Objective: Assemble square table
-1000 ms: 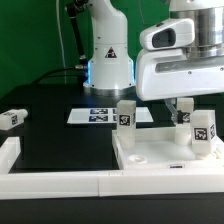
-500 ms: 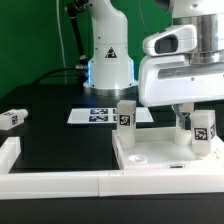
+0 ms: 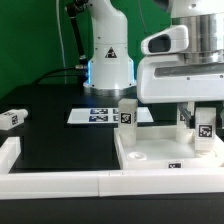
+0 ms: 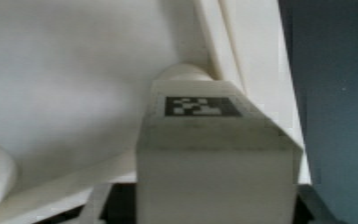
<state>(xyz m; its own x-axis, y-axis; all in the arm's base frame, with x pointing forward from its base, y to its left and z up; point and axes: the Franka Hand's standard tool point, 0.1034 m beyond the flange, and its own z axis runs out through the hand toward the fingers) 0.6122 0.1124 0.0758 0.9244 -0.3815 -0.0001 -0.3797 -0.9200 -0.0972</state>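
Observation:
The white square tabletop [image 3: 150,158] lies at the exterior view's lower right, rim up. One white tagged leg [image 3: 127,112] stands upright at its far left corner. My gripper [image 3: 203,122] is shut on a second tagged leg [image 3: 204,132], holding it upright at the tabletop's near right corner. In the wrist view this leg [image 4: 208,140] fills the middle, with dark fingers [image 4: 130,203] on both sides of it and the tabletop [image 4: 69,80] and its rim behind. Whether the leg's foot is seated in the corner is hidden.
A third loose leg [image 3: 12,118] lies on the black table at the exterior view's far left. The marker board [image 3: 95,115] lies in front of the robot base [image 3: 108,65]. White border rails [image 3: 60,183] run along the front and left edges.
The wrist housing has shifted down and towards the exterior view's right. The held leg stays at the near right corner and its tag looks turned.

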